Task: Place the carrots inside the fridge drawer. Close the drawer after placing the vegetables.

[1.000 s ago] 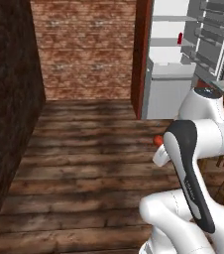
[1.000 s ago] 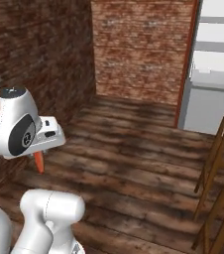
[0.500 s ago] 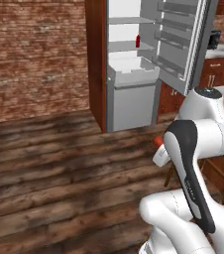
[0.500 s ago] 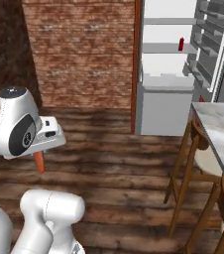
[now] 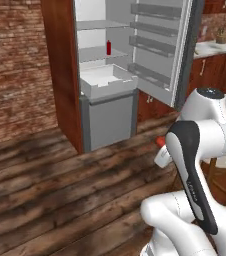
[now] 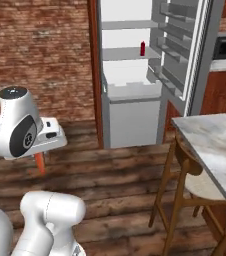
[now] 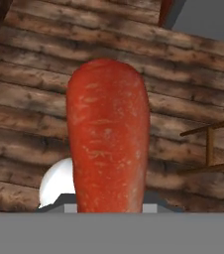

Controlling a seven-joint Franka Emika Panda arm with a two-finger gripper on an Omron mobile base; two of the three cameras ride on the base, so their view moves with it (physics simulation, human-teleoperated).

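A slim orange-red carrot [image 7: 108, 134] stands up the middle of the hand view, and my gripper [image 6: 40, 154] is shut on it. In the right base view the carrot [image 6: 39, 164] hangs point down below the hand, over the wooden floor. The left base view shows just its red end [image 5: 159, 141] beside the forearm. The fridge stands ahead with its door [image 5: 160, 50] swung open. Its white drawer [image 5: 105, 89] is pulled out at mid height and looks empty, as it does in the right base view [image 6: 132, 91]. The gripper is well short of the fridge.
A red bottle [image 5: 109, 47] stands on a fridge shelf above the drawer. A marble counter [image 6: 215, 145] and a wooden stool [image 6: 185, 195] stand to the right. Brick wall [image 6: 40, 55] lies left of the fridge. Bare wooden floor [image 5: 60, 190] stretches between me and the fridge.
The base has turned: the whole picture swung from a dark brick corner to the open fridge, now near the middle. The carrot stays in the gripper, arm pose unchanged.
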